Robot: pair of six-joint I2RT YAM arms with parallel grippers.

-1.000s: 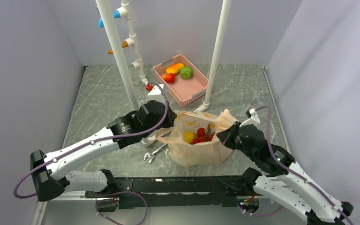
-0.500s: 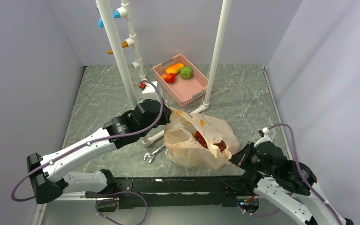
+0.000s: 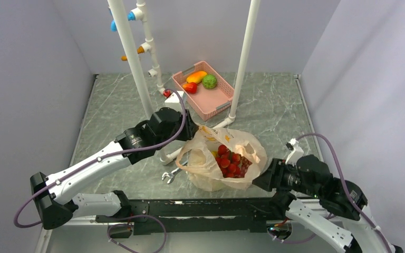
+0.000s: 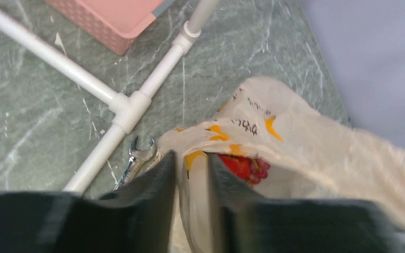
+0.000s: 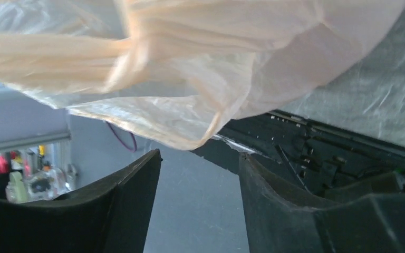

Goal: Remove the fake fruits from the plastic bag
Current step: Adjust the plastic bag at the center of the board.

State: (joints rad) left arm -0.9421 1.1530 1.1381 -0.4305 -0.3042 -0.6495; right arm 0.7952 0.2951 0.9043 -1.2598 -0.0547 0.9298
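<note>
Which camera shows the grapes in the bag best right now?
Top external: it looks into the open plastic bag, showing the red grapes piled inside. Left wrist shows only a red patch past the bag's rim; right wrist shows only the bag's outside.

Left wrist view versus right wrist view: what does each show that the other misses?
Only the left wrist shows the left gripper opening at the plastic bag's rim, red grapes inside, the wrench, white pipe and pink basket. Only the right wrist shows the right gripper open beside the bag, gripping nothing, and the black rail. Both show the bag and marble table.
</note>
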